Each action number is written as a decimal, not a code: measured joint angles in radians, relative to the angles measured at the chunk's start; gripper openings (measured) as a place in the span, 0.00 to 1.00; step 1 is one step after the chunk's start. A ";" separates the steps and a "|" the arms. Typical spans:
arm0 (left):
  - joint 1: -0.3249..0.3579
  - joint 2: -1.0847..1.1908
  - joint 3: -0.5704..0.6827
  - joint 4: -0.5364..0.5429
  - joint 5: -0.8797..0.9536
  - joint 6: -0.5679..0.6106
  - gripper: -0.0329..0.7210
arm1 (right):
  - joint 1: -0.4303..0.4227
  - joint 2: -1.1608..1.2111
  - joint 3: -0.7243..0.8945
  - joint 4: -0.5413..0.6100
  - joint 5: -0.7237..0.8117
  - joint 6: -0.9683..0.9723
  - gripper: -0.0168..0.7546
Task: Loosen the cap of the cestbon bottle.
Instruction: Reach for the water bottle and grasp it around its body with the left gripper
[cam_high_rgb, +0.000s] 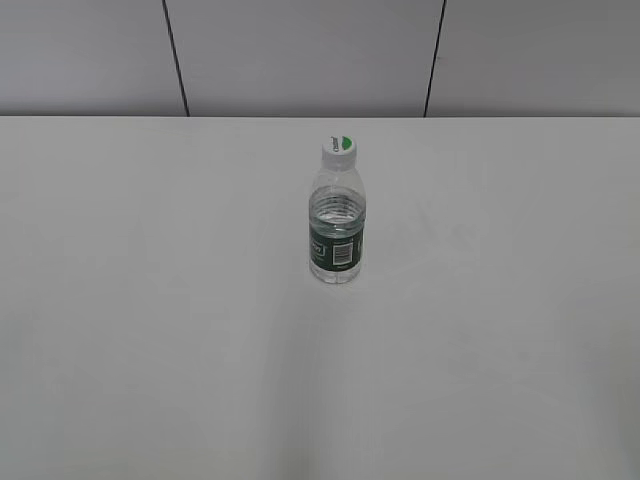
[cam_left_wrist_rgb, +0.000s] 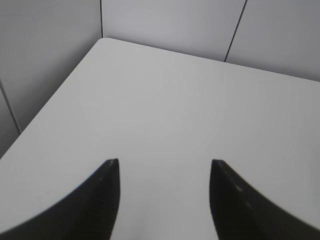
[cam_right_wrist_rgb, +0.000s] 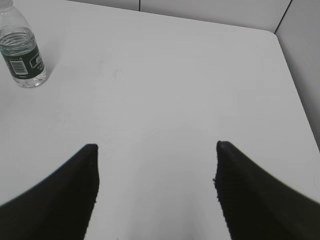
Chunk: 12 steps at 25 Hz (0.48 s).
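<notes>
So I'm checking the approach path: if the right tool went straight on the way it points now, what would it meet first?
Probably nothing but bare table. The open right tool points past the cestbon bottle, which stands far off to the left of its line.

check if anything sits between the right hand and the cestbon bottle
Nothing visible does. In the right wrist view the right hand is open and empty, and only bare white table lies between it and the cestbon bottle, which stands upright ahead and to its left, cap on.
</notes>
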 joint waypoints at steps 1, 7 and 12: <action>0.000 0.000 0.000 0.000 0.000 0.000 0.63 | 0.000 0.000 0.000 0.000 0.000 0.000 0.74; 0.000 0.044 -0.010 0.000 -0.076 0.000 0.63 | 0.000 0.000 0.000 0.000 0.000 0.000 0.74; 0.000 0.132 -0.014 0.000 -0.191 0.000 0.63 | 0.000 0.000 0.000 0.000 0.000 0.000 0.74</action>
